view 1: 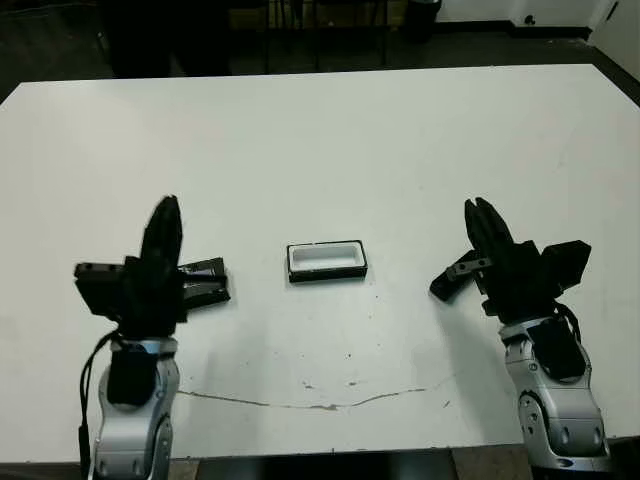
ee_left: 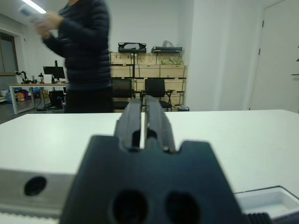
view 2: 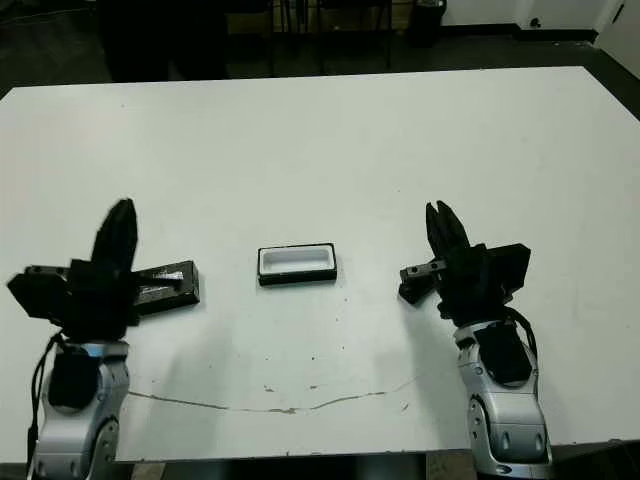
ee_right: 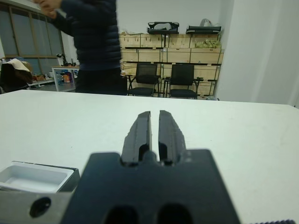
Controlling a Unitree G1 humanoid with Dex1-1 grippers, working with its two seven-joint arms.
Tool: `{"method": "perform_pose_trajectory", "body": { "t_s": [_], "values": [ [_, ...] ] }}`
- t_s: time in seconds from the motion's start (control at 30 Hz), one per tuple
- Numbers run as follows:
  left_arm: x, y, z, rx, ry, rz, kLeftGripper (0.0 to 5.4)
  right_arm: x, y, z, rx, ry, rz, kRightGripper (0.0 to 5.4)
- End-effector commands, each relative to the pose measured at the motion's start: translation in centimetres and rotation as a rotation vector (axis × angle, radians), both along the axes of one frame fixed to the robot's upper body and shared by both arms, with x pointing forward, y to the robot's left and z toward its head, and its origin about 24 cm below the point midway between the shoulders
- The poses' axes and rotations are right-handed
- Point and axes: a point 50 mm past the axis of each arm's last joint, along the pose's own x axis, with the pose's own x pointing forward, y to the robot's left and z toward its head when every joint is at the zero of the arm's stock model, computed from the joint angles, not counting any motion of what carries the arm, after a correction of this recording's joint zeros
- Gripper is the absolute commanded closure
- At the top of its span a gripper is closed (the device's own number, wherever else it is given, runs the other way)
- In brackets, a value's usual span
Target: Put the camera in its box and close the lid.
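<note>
White-lined shallow rectangular box [view 1: 327,261], black walls, matte table [view 1: 320,140].

One box [view 1: 327,261] lay open on one white table [view 1: 330,140]. One flat black lid [view 2: 165,281] lay to its left. Two grippers were there, the left gripper [view 1: 166,215] and the right gripper [view 1: 484,217]. One person [ee_left: 84,51] stood on the far side, before two black chairs [ee_right: 163,79].

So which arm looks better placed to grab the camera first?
Probably the right. The camera lies on the table just beside the right tool, on its side facing the box. The left tool sits left of the box, next to the lid. Both tools are shut and empty.
</note>
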Motion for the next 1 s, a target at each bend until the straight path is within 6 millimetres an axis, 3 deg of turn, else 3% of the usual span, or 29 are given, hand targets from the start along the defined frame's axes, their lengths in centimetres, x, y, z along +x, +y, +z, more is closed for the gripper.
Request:
{"method": "perform_pose_trajectory", "body": {
  "t_s": [0.03, 0.3, 0.7, 0.83, 1.0],
  "values": [
    [0.0, 0.1, -0.2, 0.005, 0.026, 0.018, 5.39, 0.1, 0.0, -0.3, 0.006, 0.028, -0.005, 5.4],
    [-0.1, -0.2, -0.6, 0.017, 0.04, 0.008, 5.39, 0.1, -0.8, -0.1, -0.032, 0.053, -0.004, 5.4],
    [-0.9, -0.6, -0.8, -0.004, 0.056, 0.006, 5.39, 1.6, -8.8, 3.9, -0.252, 0.135, 0.006, 5.4],
    [-1.0, -0.6, -0.9, 0.002, 0.056, 0.004, 5.39, 2.0, -9.8, 3.7, -0.337, 0.227, 0.052, 5.4],
    [-0.9, -0.5, -0.8, 0.006, 0.06, 0.0, 5.39, 1.9, -9.5, 2.1, -0.37, 0.372, 0.135, 5.4]
  ]
}}
